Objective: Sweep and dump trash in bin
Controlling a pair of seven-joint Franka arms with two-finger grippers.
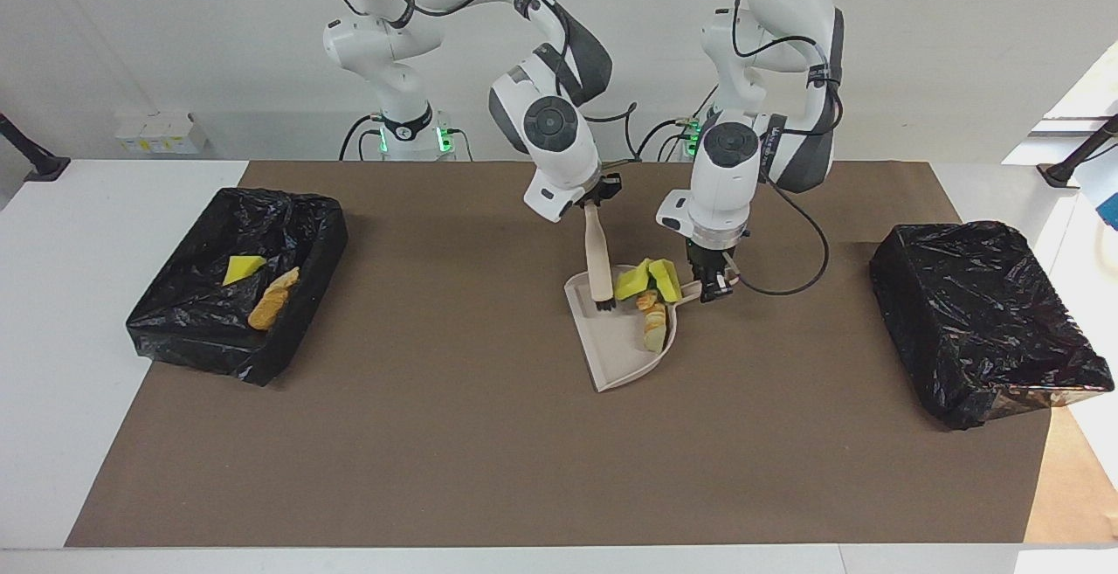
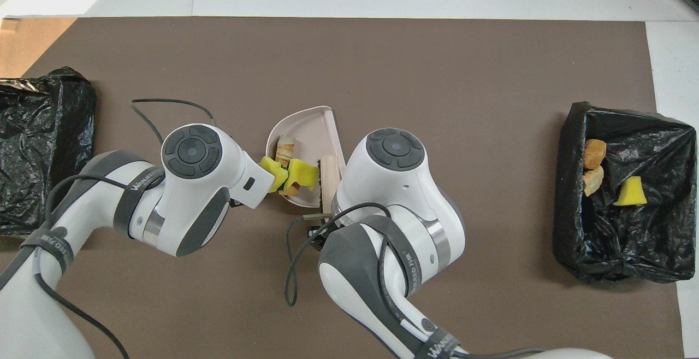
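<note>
Our left gripper [image 1: 714, 284] clamps the dustpan [image 1: 622, 356] handle at frame centre; the right gripper [image 1: 596, 200] grips the brush [image 1: 598, 255]. Four scraps [image 1: 651, 294] sit in the pan, three in the bin [image 1: 166, 329] at left; dumping remains.

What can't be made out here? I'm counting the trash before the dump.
- Dustpan scraps: piled together, so no exact count in either view.
- Left gripper: overhead, hidden under its own arm.
- Bin at the left arm's end: inside unseen, facing; cut off overhead.
</note>
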